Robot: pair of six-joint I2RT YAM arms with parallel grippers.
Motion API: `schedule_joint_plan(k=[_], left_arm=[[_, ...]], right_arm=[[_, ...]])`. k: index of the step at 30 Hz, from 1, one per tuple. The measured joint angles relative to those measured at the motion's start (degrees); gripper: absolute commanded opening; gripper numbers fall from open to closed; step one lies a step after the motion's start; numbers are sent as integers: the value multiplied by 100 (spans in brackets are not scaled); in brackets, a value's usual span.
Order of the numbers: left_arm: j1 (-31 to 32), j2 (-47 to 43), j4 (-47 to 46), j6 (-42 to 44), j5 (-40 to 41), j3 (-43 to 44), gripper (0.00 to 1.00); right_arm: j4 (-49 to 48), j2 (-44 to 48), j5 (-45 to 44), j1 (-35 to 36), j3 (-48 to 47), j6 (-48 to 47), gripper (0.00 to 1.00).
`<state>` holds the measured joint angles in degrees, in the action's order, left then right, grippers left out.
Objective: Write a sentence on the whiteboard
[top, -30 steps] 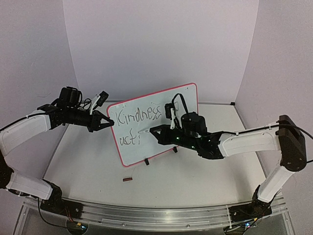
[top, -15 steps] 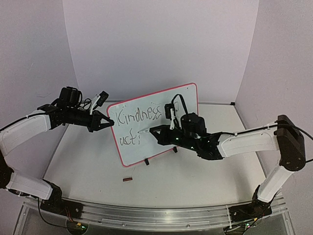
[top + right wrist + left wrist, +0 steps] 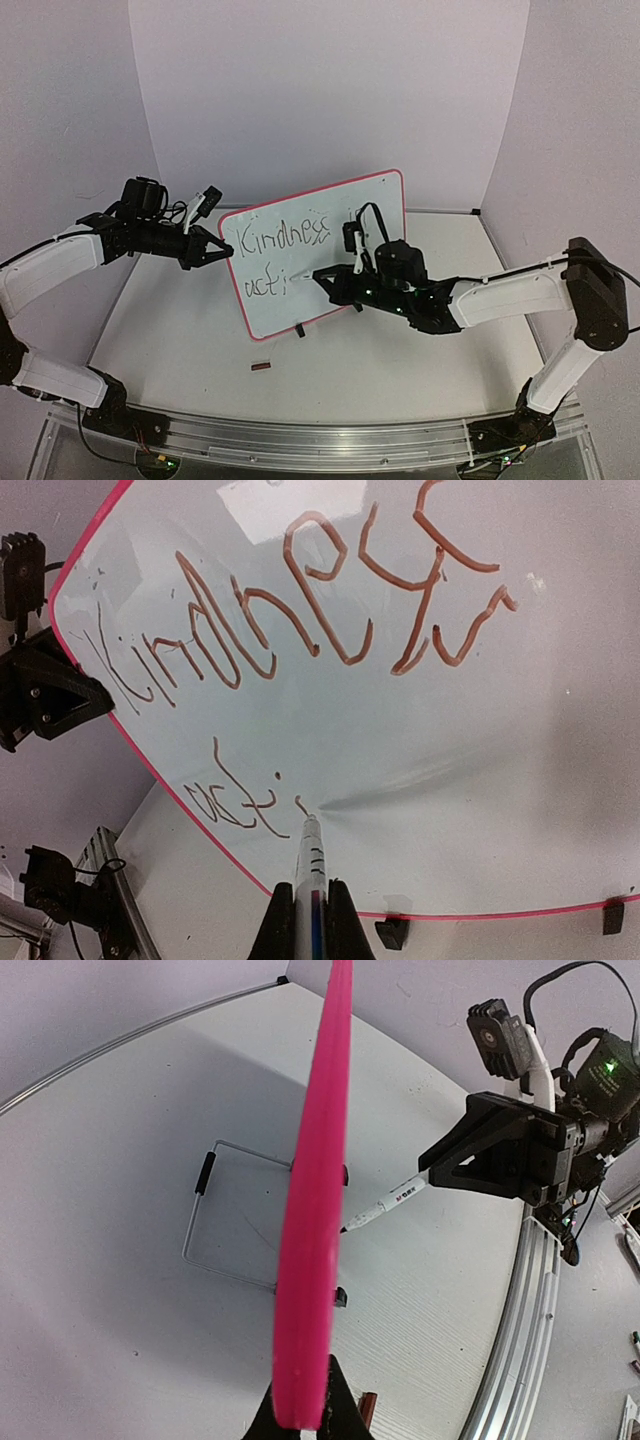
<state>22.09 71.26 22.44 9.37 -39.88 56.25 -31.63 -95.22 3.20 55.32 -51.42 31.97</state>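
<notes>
Marker point(image 3: 385, 1205) shifted right, wire stand point(image 3: 205, 1172) behind whiteboard point(image 3: 315, 1210)

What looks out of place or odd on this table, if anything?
A small dark piece, perhaps a cap, lies loose on the table in front of the whiteboard. The lettering is uneven; nothing else stands out.

The whiteboard point(image 3: 372, 200) walled off mid-table. The left gripper point(image 3: 225, 252) clamped its left edge; the right gripper point(image 3: 320, 275) and marker point(image 3: 311, 860) crowded its front. Nearer table point(image 3: 400, 372) lay open, except one small dark piece point(image 3: 261, 366).
</notes>
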Motion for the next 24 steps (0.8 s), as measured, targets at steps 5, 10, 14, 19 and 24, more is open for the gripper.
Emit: schedule_joint_plan(k=[5, 10, 14, 19, 24], left_arm=[[0, 0, 0, 0, 0, 0, 0], [0, 0, 0, 0, 2, 0, 0], [0, 0, 0, 0, 2, 0, 0], [0, 0, 0, 0, 2, 0, 0], [0, 0, 0, 0, 2, 0, 0]], right_arm=[[-30, 0, 2, -71, 0, 7, 0], [-47, -2, 8, -124, 0, 28, 0], [-46, -39, 64, -136, -43, 42, 0], [-51, -127, 179, -140, -96, 46, 0], [-38, -164, 228, -139, -96, 86, 0]])
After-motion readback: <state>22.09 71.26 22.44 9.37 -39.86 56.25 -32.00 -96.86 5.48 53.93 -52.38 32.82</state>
